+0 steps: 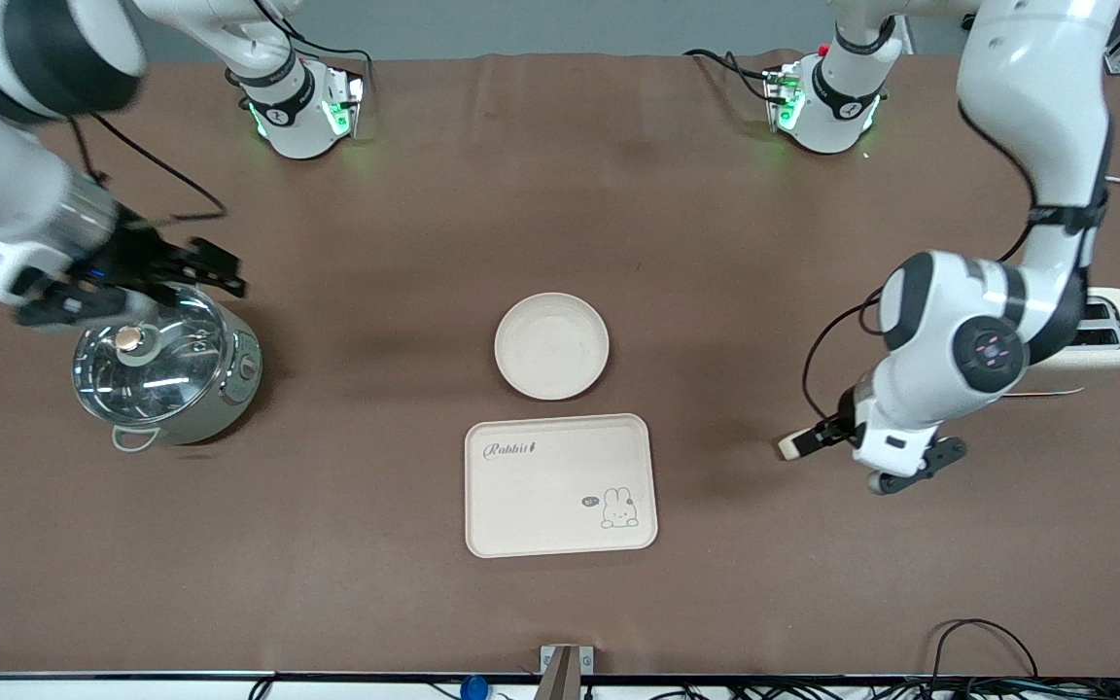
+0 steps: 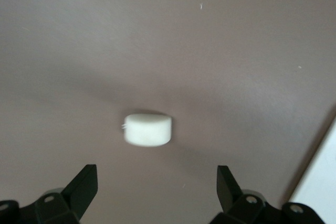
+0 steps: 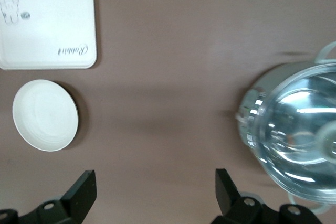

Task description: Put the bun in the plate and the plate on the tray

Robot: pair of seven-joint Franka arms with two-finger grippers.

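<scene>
The bun lies on the brown table toward the left arm's end; in the left wrist view the bun sits ahead of the fingers, untouched. My left gripper hovers well above it, open and empty. The round plate sits mid-table, empty, and shows in the right wrist view. The tray lies just nearer the front camera than the plate; it also shows in the right wrist view. My right gripper is open and empty over the pot's rim.
A steel pot with a glass lid stands toward the right arm's end and shows in the right wrist view. A cream toaster stands under the left arm's elbow. Cables lie along the table's front edge.
</scene>
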